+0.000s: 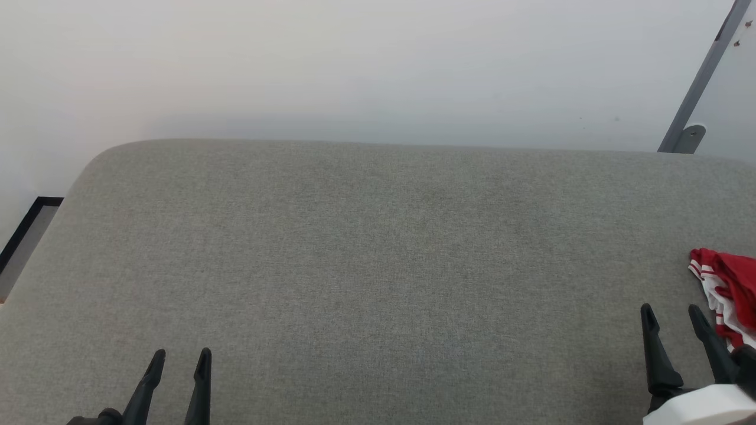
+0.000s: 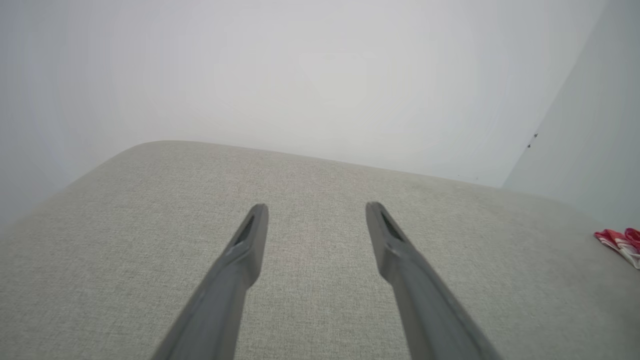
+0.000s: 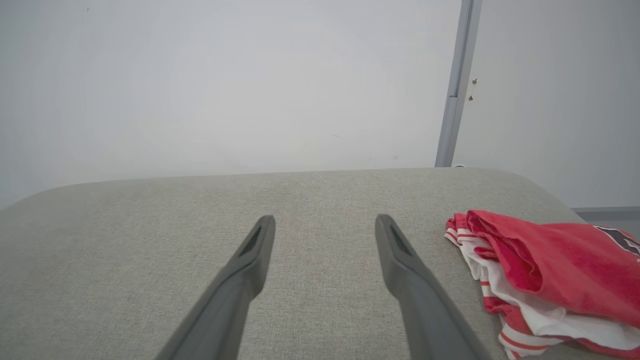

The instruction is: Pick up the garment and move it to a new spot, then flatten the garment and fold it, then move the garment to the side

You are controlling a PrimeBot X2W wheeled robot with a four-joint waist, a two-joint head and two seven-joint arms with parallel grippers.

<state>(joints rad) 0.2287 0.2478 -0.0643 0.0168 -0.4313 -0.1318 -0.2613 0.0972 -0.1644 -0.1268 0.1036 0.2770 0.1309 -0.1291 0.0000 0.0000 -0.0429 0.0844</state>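
The garment (image 1: 729, 289) lies loosely folded at the far right edge of the grey cushioned surface (image 1: 378, 254), red with white parts and striped trim. In the right wrist view the garment (image 3: 550, 270) is a loosely folded stack just right of my fingers, with a bit of black lettering at its right end. My right gripper (image 1: 673, 316) stands open just left of it, apart from the cloth, nothing between its fingers. My left gripper (image 1: 180, 357) is open at the lower left, far from the garment (image 2: 620, 242), which shows small at the right edge of the left wrist view.
A pale wall (image 1: 378, 65) rises behind the surface's rounded back edge. A grey metal post (image 1: 700, 82) leans at the back right. At the left edge, past the rounded corner, is a dark-framed strip of floor (image 1: 23, 236). Bare grey fabric spans the middle.
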